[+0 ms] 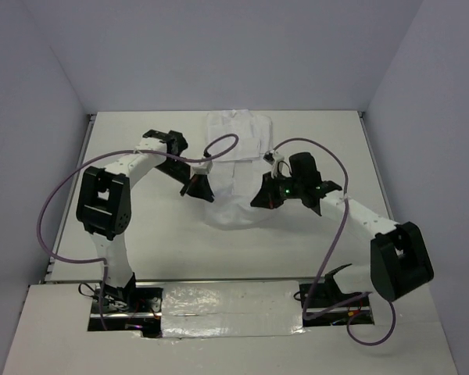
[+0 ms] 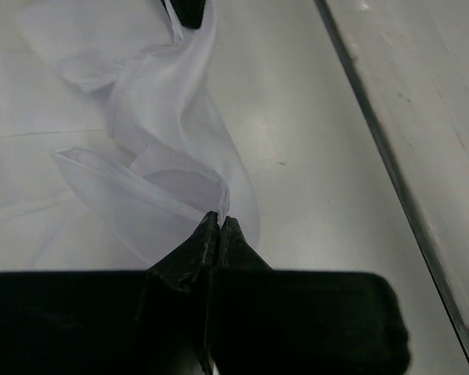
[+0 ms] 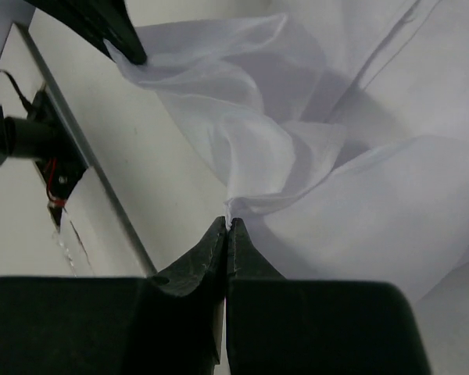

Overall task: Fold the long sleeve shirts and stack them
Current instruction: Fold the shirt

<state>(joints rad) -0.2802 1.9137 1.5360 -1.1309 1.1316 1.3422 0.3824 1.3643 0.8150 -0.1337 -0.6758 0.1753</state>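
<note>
The white long sleeve shirt (image 1: pixel 236 168) lies at the middle of the table, its near part lifted into a loose hanging fold. My left gripper (image 1: pixel 198 190) is shut on the shirt's left edge, with cloth (image 2: pixel 164 172) pinched at its tips (image 2: pixel 220 220). My right gripper (image 1: pixel 263 197) is shut on the shirt's right edge, a bunched corner (image 3: pixel 297 156) held at its tips (image 3: pixel 227 224). The cloth hangs between the two grippers above the table. The other gripper's dark fingertip shows at the top of each wrist view.
The white tabletop (image 1: pixel 141 250) surrounds the shirt. A raised table edge (image 2: pixel 391 156) runs along the right of the left wrist view. Purple cables (image 1: pixel 62 195) loop off both arms. Grey walls close in the table on three sides.
</note>
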